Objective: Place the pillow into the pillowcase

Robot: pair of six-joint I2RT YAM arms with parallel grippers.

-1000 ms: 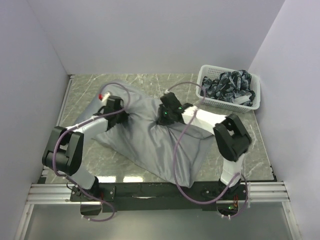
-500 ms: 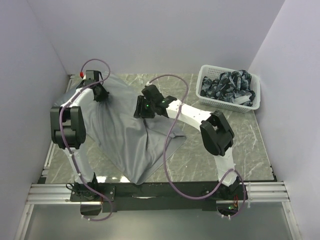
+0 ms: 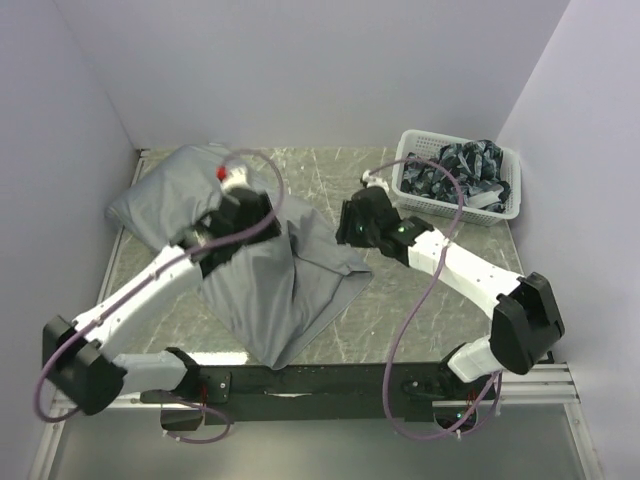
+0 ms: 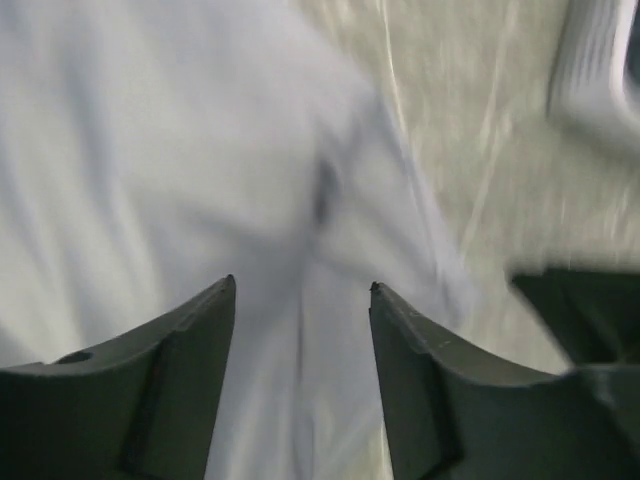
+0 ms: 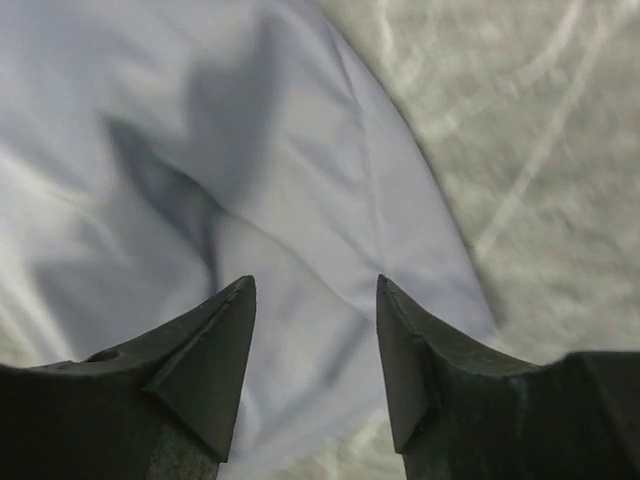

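The grey pillowcase (image 3: 250, 290) lies crumpled on the marble table, bulging at the far left and tapering to a point near the front edge. No pillow shows; it is hidden or out of view. My left gripper (image 3: 250, 215) hovers over the middle of the pillowcase (image 4: 200, 150); in the blurred left wrist view it (image 4: 302, 284) is open with nothing between its fingers. My right gripper (image 3: 350, 225) hangs by the cloth's right edge. In the right wrist view it (image 5: 316, 280) is open and empty above the pillowcase's right corner (image 5: 300, 200).
A white basket (image 3: 470, 208) holding dark patterned cloth stands at the back right, and shows blurred in the left wrist view (image 4: 600, 70). Bare marble table (image 3: 430, 310) lies right of the pillowcase. White walls close in the left, back and right.
The left arm swung from the far left corner to the pillowcase's middle and opened, letting go of the cloth. The right gripper opened wider and drew back right. The pillowcase settled onto the table.
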